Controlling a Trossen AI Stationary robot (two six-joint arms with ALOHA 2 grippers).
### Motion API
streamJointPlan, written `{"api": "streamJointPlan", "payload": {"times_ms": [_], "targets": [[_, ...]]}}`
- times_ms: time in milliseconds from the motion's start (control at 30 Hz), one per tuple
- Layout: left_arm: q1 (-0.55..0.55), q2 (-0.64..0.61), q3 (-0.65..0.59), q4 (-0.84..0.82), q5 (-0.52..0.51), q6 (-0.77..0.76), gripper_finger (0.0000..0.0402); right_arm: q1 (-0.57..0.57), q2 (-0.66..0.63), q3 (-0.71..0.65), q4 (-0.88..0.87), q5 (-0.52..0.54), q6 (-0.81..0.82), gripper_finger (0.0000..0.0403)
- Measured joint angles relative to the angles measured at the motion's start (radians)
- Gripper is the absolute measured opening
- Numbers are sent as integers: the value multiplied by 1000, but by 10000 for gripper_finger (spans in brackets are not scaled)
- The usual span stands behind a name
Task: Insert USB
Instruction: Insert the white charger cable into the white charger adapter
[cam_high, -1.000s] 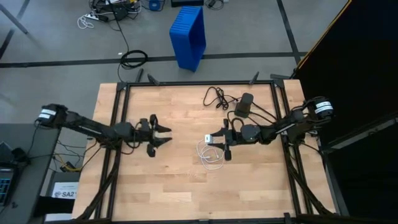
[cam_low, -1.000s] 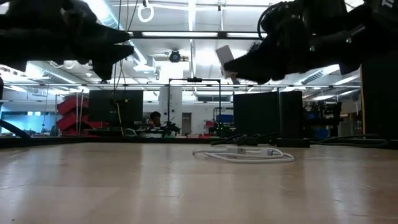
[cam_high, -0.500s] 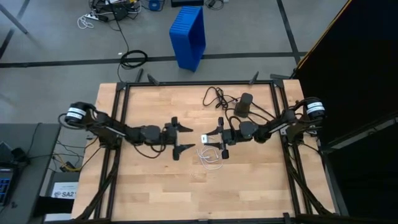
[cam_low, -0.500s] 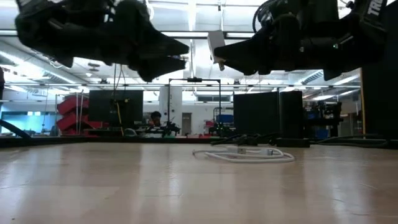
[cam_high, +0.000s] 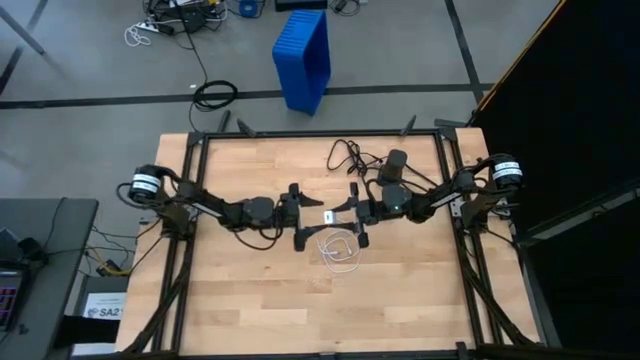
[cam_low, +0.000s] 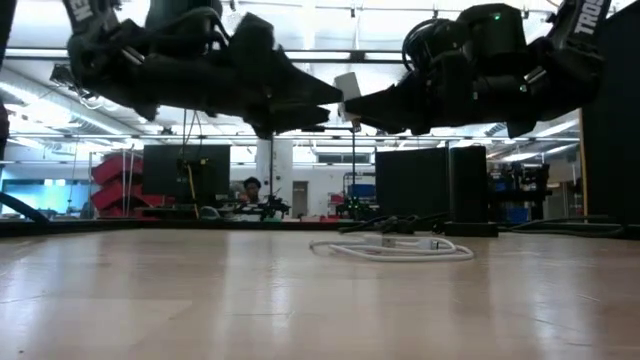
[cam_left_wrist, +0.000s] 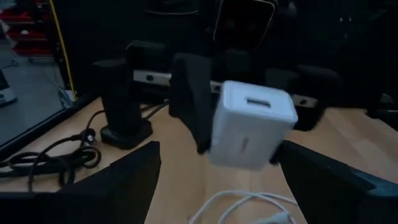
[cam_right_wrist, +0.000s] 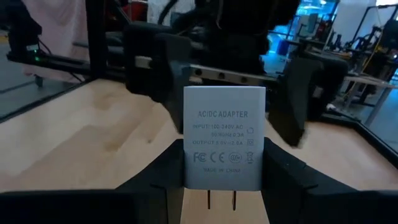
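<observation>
Above wood-grain table (cam_high: 230, 300), right gripper (cam_high: 343, 215) gripping boxy white adapter (cam_right_wrist: 224, 137)

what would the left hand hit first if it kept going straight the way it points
Most likely the white adapter held in the right hand; it sits directly ahead of the open left hand, above the table, though the gap is hard to judge.

White adapter (cam_high: 328, 217) between both end effectors; USB (cam_high: 340, 248) on table below.

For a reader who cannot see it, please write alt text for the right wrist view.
A white AC/DC adapter with printed ratings and two prongs is held upright in the right gripper. Beyond it, over the wooden table, the open left gripper faces it.
</observation>
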Motion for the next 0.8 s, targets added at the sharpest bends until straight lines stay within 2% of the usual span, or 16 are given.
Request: {"api": "streamJointPlan", "payload": {"times_ms": [133, 333, 433, 667, 800], "targets": [[9, 54, 36, 37, 42, 17, 308, 1, 0, 0, -8, -14, 0, 128], [9, 83, 57, 35, 50, 80, 294, 1, 1, -1, -34, -14, -2, 128], [9, 83, 57, 34, 71, 102, 263, 1, 1, -1, -38, -13, -3, 128], [10, 82, 55, 33, 78, 135, 154, -6, 1, -1, -44, -4, 21, 128], [10, 82, 55, 34, 77, 141, 143, -7, 1, -1, -46, -3, 27, 128]]}}
